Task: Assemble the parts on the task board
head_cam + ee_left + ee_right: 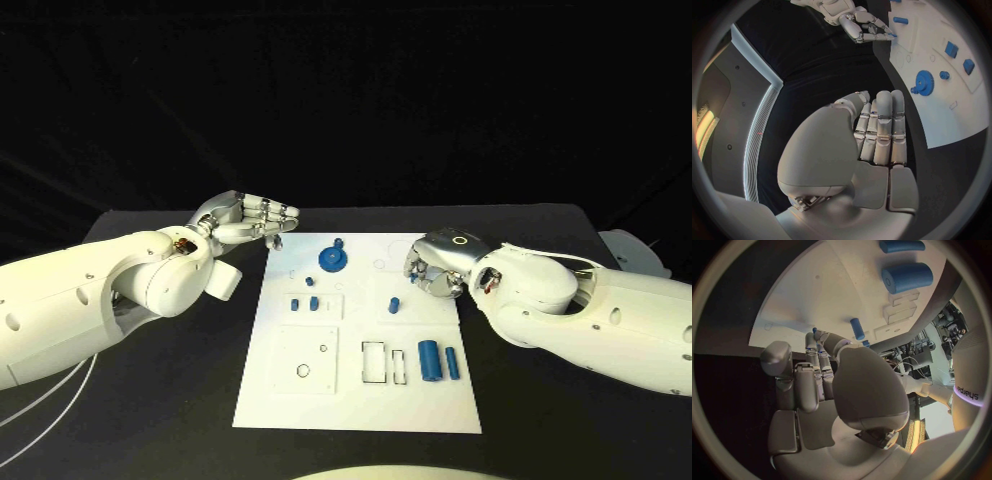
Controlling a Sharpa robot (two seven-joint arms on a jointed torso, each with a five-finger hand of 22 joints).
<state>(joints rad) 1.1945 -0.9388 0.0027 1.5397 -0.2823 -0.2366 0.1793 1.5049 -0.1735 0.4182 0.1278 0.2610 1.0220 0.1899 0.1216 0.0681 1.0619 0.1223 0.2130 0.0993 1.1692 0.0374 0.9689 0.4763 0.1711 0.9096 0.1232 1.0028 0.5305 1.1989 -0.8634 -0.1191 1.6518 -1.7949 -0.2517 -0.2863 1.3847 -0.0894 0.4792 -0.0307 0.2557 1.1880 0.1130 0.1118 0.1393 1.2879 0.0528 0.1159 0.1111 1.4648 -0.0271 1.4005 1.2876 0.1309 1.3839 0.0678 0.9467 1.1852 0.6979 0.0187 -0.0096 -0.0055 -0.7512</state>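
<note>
**A:** Where's the board, and what's on it?

**B:** The white board (361, 340) lies flat in the middle of the black table (173, 400). At its far end sits a blue gear (333, 259). Nearer the middle are two small blue blocks (304, 303) side by side, and a small blue peg (392, 305) stands to the right of them. Towards the near right corner lie a thick blue cylinder (428, 360) and a thinner blue rod (451, 363), side by side, next to two narrow slots.

**A:** And the right hand?

**B:** The right hand (433, 266) is over the board's far right edge, fingers pointing down at the white surface. In the right wrist view its fingers (814, 365) lie close together and fairly straight, near the peg (857, 329); they hold another small blue peg at their tips, though I cannot tell whether the tips touch the board.

**A:** The left hand?

**B:** The left hand (248, 220) is off the board, above the table beside its far left corner. Its fingers (882, 125) are folded in together with nothing held.
</note>
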